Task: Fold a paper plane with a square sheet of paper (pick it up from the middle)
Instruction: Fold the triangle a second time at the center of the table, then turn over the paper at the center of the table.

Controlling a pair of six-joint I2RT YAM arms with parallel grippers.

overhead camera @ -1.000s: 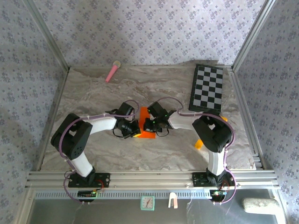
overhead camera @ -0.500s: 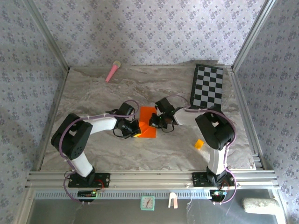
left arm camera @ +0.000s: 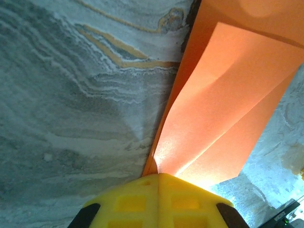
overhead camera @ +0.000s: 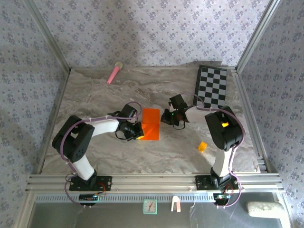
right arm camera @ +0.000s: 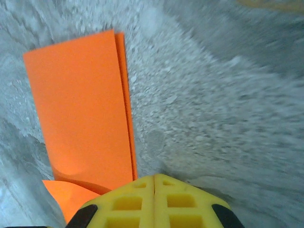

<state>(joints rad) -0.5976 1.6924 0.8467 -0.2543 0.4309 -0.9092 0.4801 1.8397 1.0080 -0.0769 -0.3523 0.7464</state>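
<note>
The square sheet of paper [overhead camera: 151, 124] is bright orange and lies folded into an upright rectangle at the table's middle. My left gripper [overhead camera: 138, 135] is shut, its yellow tips resting on the sheet's near left corner. In the left wrist view the paper [left arm camera: 228, 95] fans out from the left gripper [left arm camera: 156, 175], with a raised crease along its left edge. My right gripper [overhead camera: 166, 117] is shut and sits on the table just right of the sheet. Seen from the right wrist, the right gripper [right arm camera: 154, 176] is on bare table beside the paper's [right arm camera: 80, 104] layered right edge.
A checkerboard [overhead camera: 211, 89] lies at the back right, close behind the right arm. A pink stick [overhead camera: 114, 72] is at the back left. A tiny yellow-orange block [overhead camera: 203, 147] sits front right. Metal rails border the marbled table [overhead camera: 95, 95].
My right gripper has slid rightward across the paper and off its right edge, uncovering the flat folded sheet. The left gripper has stayed on the near left corner.
</note>
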